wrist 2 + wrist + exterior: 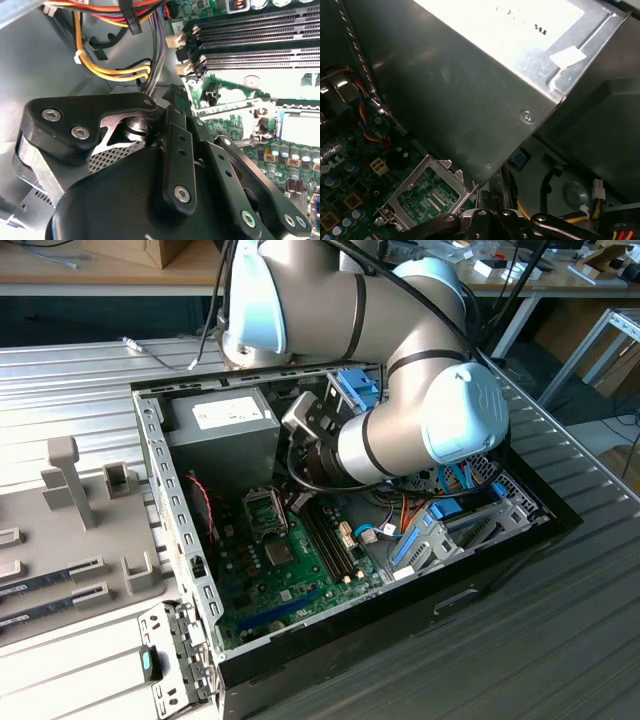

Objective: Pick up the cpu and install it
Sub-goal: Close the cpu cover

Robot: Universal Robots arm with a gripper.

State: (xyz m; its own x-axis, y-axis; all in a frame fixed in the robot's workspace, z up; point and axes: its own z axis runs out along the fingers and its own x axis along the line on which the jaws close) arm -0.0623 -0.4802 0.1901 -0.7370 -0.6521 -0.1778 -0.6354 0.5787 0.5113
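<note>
**Fingers pinched over the motherboard, beside the socket**

In the exterior view the arm (pixel 400 430) reaches down into the open computer case (pixel 180 540), which lies on the ribbed metal worktop (pixel 80 370). Its wrist hangs beside the grey power supply (pixel 225 430) and above the motherboard (pixel 290 570). This view alone takes in the grey tray (pixel 90 540) outside the case on the exterior view's left, with memory sticks (pixel 55 575) lying in its slots.

The second wrist view looks along the gripper (pixel 176 100). Its fingers (pixel 172 125) are drawn close together, and nothing sits between their tips. Past the tips are the empty black memory slots (pixel 260 35), a bundle of yellow and orange wires (pixel 115 72), and the socket frame (pixel 265 120) with a bright square inside it.

The first wrist view gives the other side: the power supply's wall (pixel 455 95) fills the space close above the gripper (pixel 485 217), and the metal socket frame (pixel 427 192) lies just beside the tips on the green board.
</note>
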